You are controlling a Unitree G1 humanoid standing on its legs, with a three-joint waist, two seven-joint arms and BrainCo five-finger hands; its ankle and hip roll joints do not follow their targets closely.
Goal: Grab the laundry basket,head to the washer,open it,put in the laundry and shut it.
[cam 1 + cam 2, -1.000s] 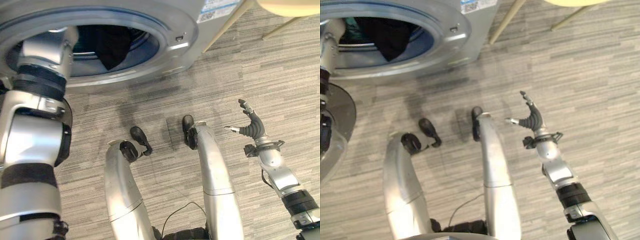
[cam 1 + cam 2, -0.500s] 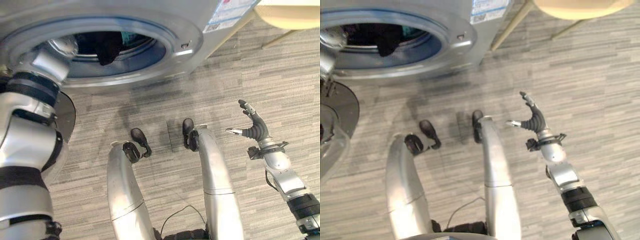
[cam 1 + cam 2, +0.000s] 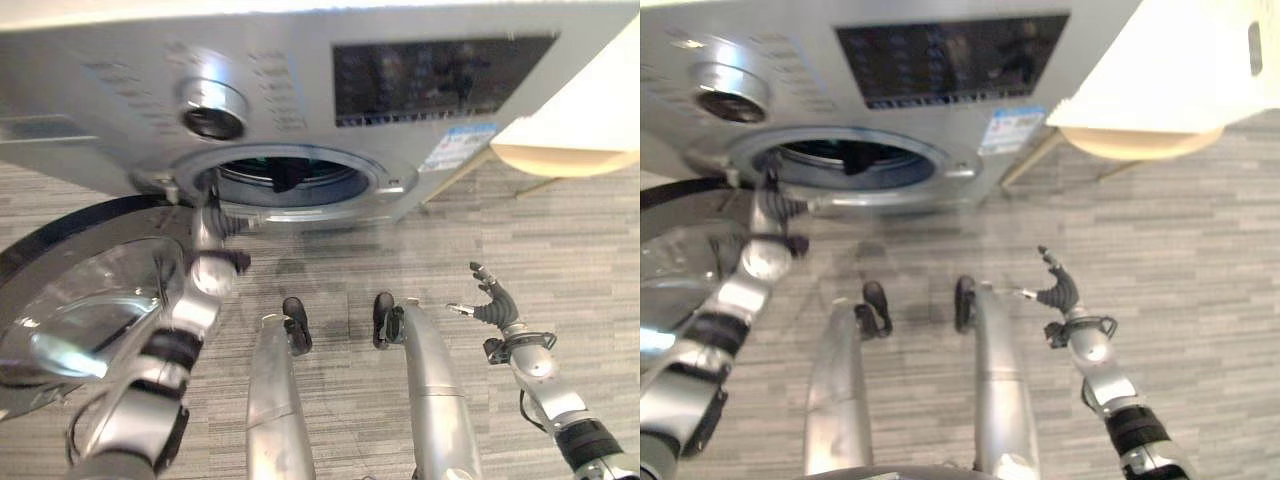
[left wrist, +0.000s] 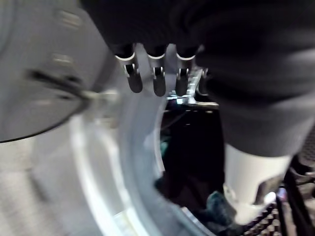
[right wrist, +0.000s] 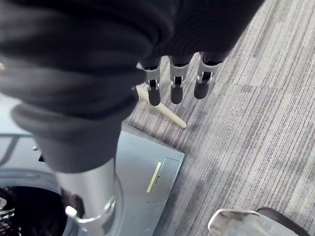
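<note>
The washer point(image 3: 300, 90) stands with its door point(image 3: 90, 290) swung open, dark laundry point(image 3: 285, 178) inside the drum. The left hand point(image 3: 208, 225), fingers relaxed and holding nothing, hovers at the washer's opening; the right hand point(image 3: 487, 305) is spread over the floor point(image 3: 560, 240).

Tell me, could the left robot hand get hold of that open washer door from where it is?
Probably yes. The left robot hand is at the drum opening's rim, the open door swung out right beside its arm, with nothing between them.
</note>
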